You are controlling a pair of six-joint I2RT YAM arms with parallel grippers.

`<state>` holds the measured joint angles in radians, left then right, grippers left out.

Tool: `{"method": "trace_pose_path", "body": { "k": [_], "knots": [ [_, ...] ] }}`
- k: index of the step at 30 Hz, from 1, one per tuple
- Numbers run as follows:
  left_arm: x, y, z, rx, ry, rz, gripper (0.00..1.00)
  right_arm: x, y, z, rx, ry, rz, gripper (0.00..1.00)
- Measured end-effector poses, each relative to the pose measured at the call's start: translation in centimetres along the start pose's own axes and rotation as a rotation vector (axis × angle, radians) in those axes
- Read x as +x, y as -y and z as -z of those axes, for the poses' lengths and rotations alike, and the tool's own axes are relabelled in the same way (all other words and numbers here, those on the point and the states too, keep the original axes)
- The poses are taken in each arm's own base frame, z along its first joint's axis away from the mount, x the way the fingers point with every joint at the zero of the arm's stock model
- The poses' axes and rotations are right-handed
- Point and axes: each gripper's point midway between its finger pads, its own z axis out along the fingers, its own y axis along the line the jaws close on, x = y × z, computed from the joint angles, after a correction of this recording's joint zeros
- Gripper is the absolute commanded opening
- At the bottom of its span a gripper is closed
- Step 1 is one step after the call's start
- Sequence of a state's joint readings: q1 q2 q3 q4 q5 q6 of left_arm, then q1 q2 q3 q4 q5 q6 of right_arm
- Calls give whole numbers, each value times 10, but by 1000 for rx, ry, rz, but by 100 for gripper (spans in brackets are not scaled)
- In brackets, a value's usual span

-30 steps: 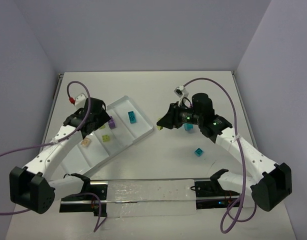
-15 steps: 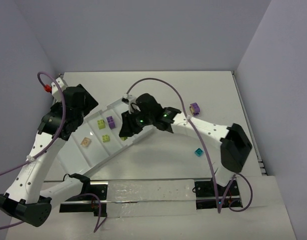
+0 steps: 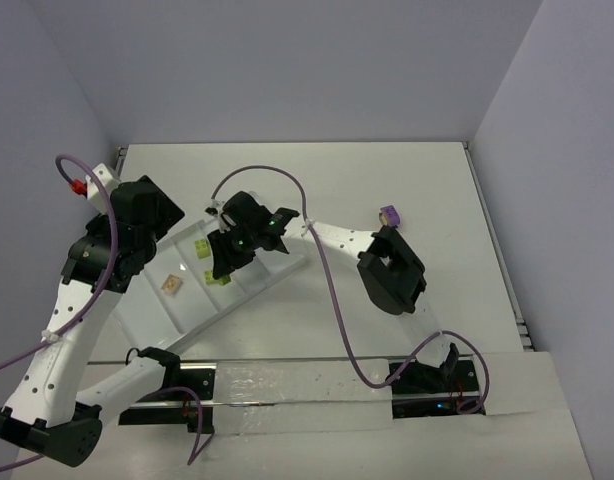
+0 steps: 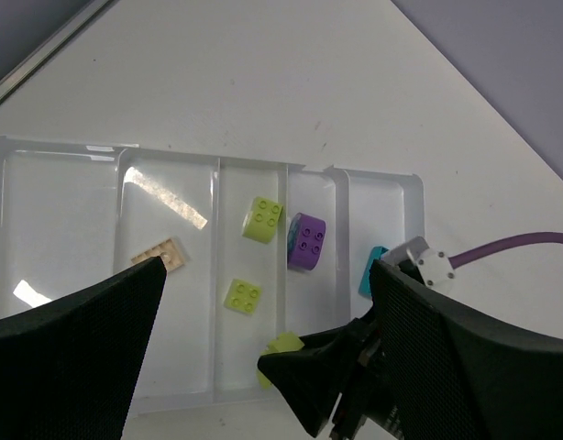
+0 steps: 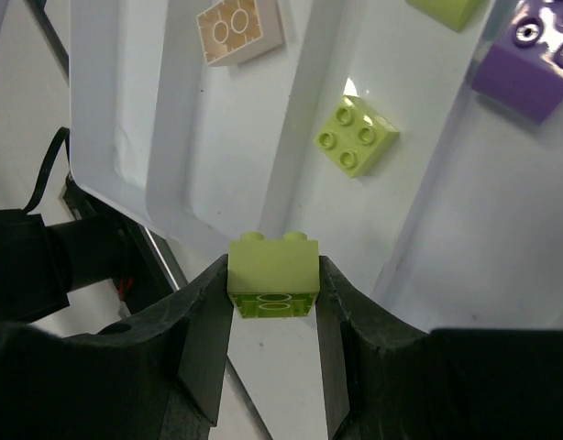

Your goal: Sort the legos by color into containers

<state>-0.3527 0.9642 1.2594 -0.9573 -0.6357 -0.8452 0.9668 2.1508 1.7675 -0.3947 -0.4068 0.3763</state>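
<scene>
The white tray (image 3: 157, 315) lies left of centre, also in the left wrist view (image 4: 98, 183). It holds a beige brick (image 4: 160, 255), two lime bricks (image 4: 263, 220) (image 4: 243, 296), a purple brick (image 4: 307, 242) and a teal brick (image 4: 373, 268), each colour in its own compartment. My right gripper (image 5: 272, 316) is shut on a lime brick (image 5: 272, 275) just above the tray's near end, by the lime compartment (image 5: 357, 137). It also shows in the top view (image 3: 225, 268). My left gripper (image 4: 268, 270) is open and empty, high above the tray.
A loose purple brick (image 3: 390, 214) lies on the table right of centre. The right arm's elbow (image 3: 392, 270) reaches across the middle of the table. A clear-taped strip (image 3: 297, 385) with mounts runs along the near edge. Walls close in on both sides.
My right arm has swung left from the table's right side to over the tray, holding the lime brick. My left arm has lifted and drawn back off the tray.
</scene>
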Motion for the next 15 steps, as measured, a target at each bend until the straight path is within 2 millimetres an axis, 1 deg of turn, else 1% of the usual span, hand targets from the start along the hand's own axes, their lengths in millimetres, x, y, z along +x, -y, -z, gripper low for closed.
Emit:
{"method": "trace_pose_path", "body": {
  "k": [1,2,4,7,10,15],
  "knots": [
    [0,0,0,-1,0,1,99,2,1,-4,1,-9,-2,53],
    [0,-1,0,-2,0,1,99,4,0,-5,2,-17,-2,57],
    [0,-1,0,-2,-1,0,99,5,-2,-8,-1,-27,0,70],
    [2,-1,-1,-1,-6,-2,99,4,-8,-7,-15,-32,8,79],
    [4,-1,-1,0,-13,-5,99,-1,-15,-5,-26,-26,15,82],
    [5,0,-1,4,-16,-9,99,-8,-19,-2,-29,-9,26,78]
  ]
}}
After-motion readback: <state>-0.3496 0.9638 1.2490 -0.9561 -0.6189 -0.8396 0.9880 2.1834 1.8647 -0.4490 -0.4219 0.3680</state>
